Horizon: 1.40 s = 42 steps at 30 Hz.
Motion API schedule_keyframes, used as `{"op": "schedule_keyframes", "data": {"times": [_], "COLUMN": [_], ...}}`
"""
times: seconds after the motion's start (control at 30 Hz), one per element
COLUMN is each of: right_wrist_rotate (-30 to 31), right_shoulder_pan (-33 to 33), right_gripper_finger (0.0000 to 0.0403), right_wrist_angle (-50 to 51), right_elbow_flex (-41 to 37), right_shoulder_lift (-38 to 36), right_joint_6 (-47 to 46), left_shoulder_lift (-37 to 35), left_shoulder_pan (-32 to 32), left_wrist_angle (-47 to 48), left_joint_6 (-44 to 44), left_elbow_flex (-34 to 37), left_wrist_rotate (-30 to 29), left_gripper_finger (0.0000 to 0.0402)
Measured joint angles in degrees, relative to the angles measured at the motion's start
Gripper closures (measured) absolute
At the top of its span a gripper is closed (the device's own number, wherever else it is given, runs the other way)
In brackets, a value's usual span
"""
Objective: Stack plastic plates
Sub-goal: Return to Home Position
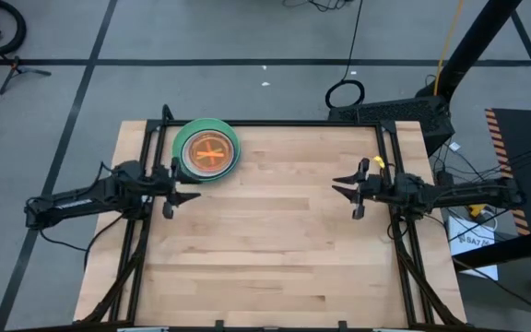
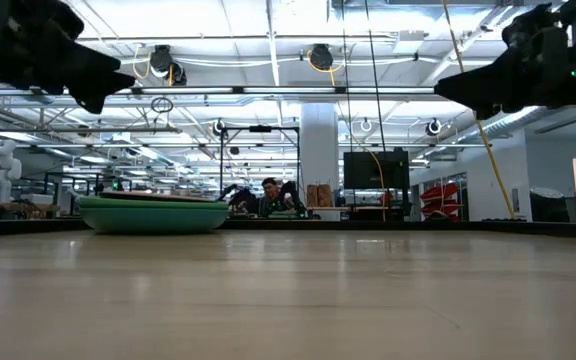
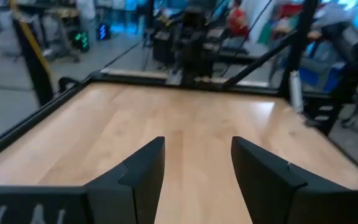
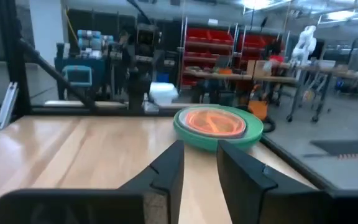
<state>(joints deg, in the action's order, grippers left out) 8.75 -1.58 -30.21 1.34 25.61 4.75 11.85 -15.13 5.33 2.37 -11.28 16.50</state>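
A stack of plastic plates (image 1: 208,152), orange on top above a green rim, sits near the far left corner of a wooden bench (image 1: 275,249), with the left gripper (image 1: 184,182) just beside it, the right gripper (image 1: 339,186) well apart, both fingers parted, holding nothing.

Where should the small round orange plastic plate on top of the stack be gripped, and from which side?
Probably its rim, on the edge facing the left hand, coming from above. The small round orange plastic plate lies flat, nested inside the wider green plastic plate, so a sideways approach would meet that one first.
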Motion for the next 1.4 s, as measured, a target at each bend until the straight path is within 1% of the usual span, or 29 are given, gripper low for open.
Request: {"op": "schedule_keyframes", "data": {"times": [0.13,0.23,0.33,0.47,0.57,0.6,0.67,0.73,0.8,0.87,0.97,1.07,1.17,1.23,1.3,1.4], "right_wrist_rotate": [-1.19,-1.4,-1.38,-1.41,-1.55,-2.05,-5.58,-8.31,-8.96,-8.87,-8.63,-5.58,0.61,5.07,8.03,9.2], "right_shoulder_pan": [1.32,2.11,2.8,4.04,4.64,4.79,5.11,5.4,5.57,5.57,5.43,5.4,5.4,5.4,5.4,5.4], "right_gripper_finger": [0.0314,0.0314,0.0314,0.0314,0.0314,0.0314,0.0314,0.0319,0.0329,0.0343,0.0367,0.0387,0.0399,0.0401,0.0398,0.0392], "right_wrist_angle": [5.2,5.32,4.98,6.44,7.2,6.84,4.53,2.1,2.01,4.54,9.72,13.91,17.31,19.75,21.77,24.6], "right_elbow_flex": [-0.09,-0.13,-0.17,-0.22,-0.36,-0.37,-0.39,-0.39,-0.39,-0.39,-0.41,-0.44,-0.46,-0.46,-0.46,-0.46], "right_shoulder_lift": [-3.86,-6.67,-9.32,-11.77,-12.25,-12.29,-12.29,-12.96,-14.76,-17.08,-21.03,-24.23,-25.56,-25.38,-25.18,-25.18], "right_joint_6": [-0.17,1.85,3.11,3.93,5.19,6.03,8.17,10.76,14.24,17.36,19.92,19.87,17.8,16.02,13.47,12.1], "left_shoulder_lift": [-2.71,-4.3,-5.33,-5.54,-5.54,-5.54,-5.52,-5.39,-5.17,-5.17,-5.1,-5.1,-5.1,-5.1,-5.1,-5.1], "left_shoulder_pan": [1.4,2.26,3.03,3.73,3.73,3.69,3.54,3.56,3.56,3.54,3.54,3.54,3.54,3.54,3.54,3.54], "left_wrist_angle": [-4.84,-6.25,-9.88,-10.0,-10.24,-9.84,-8.73,-8.43,-7.81,-7.05,-6.71,-6.56,-6.54,-6.52,-6.52,-6.52], "left_joint_6": [0.96,0.78,0.77,-1.05,-1.93,-2.07,-2.7,-2.9,-2.7,-2.69,-2.19,-1.79,-3.91,-4.17,-3.74,-3.74], "left_elbow_flex": [5.41,8.11,10.68,10.77,10.77,10.77,10.77,10.73,10.73,10.73,10.73,10.73,10.73,10.73,10.73,10.73], "left_wrist_rotate": [1.99,2.07,2.11,2.09,1.61,1.35,1.21,-0.24,-4.44,-8.99,-10.86,-11.66,-11.69,-11.7,-11.7,-11.7], "left_gripper_finger": [0.0211,0.0211,0.0211,0.0211,0.0211,0.0211,0.0211,0.0211,0.0211,0.0211,0.0211,0.0211,0.0211,0.0211,0.0211,0.0211]}}
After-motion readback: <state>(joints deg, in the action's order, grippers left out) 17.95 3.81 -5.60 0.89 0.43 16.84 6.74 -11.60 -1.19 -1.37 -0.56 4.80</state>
